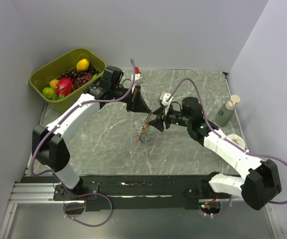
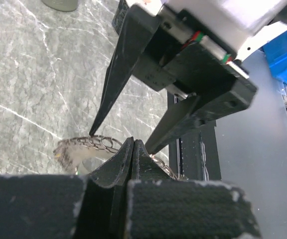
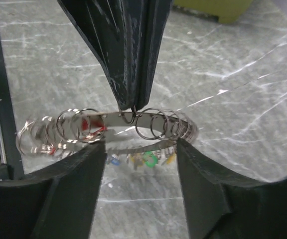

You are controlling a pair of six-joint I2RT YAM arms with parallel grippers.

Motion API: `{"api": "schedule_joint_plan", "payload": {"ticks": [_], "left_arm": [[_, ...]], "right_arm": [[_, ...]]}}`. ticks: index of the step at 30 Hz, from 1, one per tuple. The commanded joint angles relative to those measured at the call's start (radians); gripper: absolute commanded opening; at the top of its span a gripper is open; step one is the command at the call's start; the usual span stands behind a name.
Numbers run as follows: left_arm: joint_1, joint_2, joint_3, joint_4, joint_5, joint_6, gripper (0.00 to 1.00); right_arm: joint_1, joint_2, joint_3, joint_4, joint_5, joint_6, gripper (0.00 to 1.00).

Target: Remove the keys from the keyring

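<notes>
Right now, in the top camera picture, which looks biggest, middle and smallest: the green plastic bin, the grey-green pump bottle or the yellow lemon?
1. Green plastic bin
2. Grey-green pump bottle
3. Yellow lemon, lying inside the bin

1. The silvery metal keyring (image 1: pixel 143 132) is closed in from behind by the left gripper (image 1: pixel 142 110), which pinches it, and from its right by the right gripper (image 1: pixel 152 123), whose spread fingers stand on both sides of it.
2. Left of the keyring and in front of it, the grey marble table (image 1: pixel 98 144) lies bare.
3. Far behind-left stands a green plastic bin (image 1: pixel 54 62) with fruit.
4. Well to the right stand a grey-green pump bottle (image 1: pixel 225 113) and a white bowl (image 1: pixel 237 141).
</notes>
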Motion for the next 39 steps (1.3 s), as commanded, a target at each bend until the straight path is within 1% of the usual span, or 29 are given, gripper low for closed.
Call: {"api": "schedule_joint_plan", "payload": {"ticks": [1,3,5,6,8,10,11,13,18,23,27,30,33,35,36,37,39], "left_arm": [[-0.008,-0.064,-0.002,0.053,0.062,-0.014,0.01],[-0.008,-0.064,-0.004,0.053,0.060,-0.012,0.01],[-0.008,-0.064,-0.009,0.056,0.051,-0.012,0.01],[-0.008,-0.064,-0.012,0.060,0.049,-0.014,0.01],[-0.008,-0.064,-0.015,0.063,0.043,-0.017,0.01],[-0.007,-0.061,-0.015,0.065,0.042,-0.017,0.01],[-0.008,-0.062,-0.013,0.063,0.039,-0.015,0.01],[-0.008,-0.061,-0.013,0.063,0.040,-0.015,0.01],[-0.008,-0.073,-0.025,0.074,0.037,-0.021,0.01],[-0.006,-0.067,-0.022,0.076,0.046,-0.025,0.01],[-0.006,-0.067,-0.029,0.091,0.049,-0.035,0.01],[-0.008,-0.061,-0.030,0.089,0.054,-0.040,0.01],[-0.008,-0.057,-0.029,0.092,0.060,-0.041,0.01],[-0.008,-0.057,-0.032,0.095,0.062,-0.046,0.01],[-0.008,-0.059,-0.032,0.097,0.060,-0.046,0.01],[-0.008,-0.059,-0.035,0.099,0.059,-0.046,0.01],[-0.008,-0.062,-0.036,0.099,0.055,-0.044,0.01]], "right_arm": [[0.006,-0.011,-0.018,0.051,-0.045,0.019,0.63],[0.008,-0.033,-0.028,0.059,-0.057,0.015,0.62],[0.006,-0.047,-0.039,0.060,-0.065,0.005,0.58],[0.006,-0.059,-0.039,0.057,-0.072,0.004,0.57],[0.005,-0.068,-0.038,0.050,-0.091,0.002,0.60],[0.005,-0.070,-0.030,0.024,-0.126,-0.005,0.65],[0.003,-0.068,-0.025,0.016,-0.137,-0.010,0.70],[0.003,-0.070,-0.027,0.013,-0.129,-0.015,0.73],[-0.003,-0.068,-0.034,0.031,-0.106,-0.004,0.75],[-0.002,-0.053,-0.042,0.071,-0.039,0.024,0.75],[-0.003,-0.053,-0.047,0.077,-0.052,0.028,0.75],[-0.002,-0.042,-0.048,0.083,-0.036,0.032,0.75],[0.000,-0.030,-0.054,0.095,-0.019,0.032,0.73],[0.000,-0.024,-0.054,0.099,-0.017,0.033,0.70],[0.000,-0.025,-0.057,0.100,-0.019,0.033,0.67],[0.000,-0.027,-0.058,0.103,-0.023,0.033,0.61],[0.000,-0.031,-0.062,0.106,-0.022,0.035,0.58]]}}
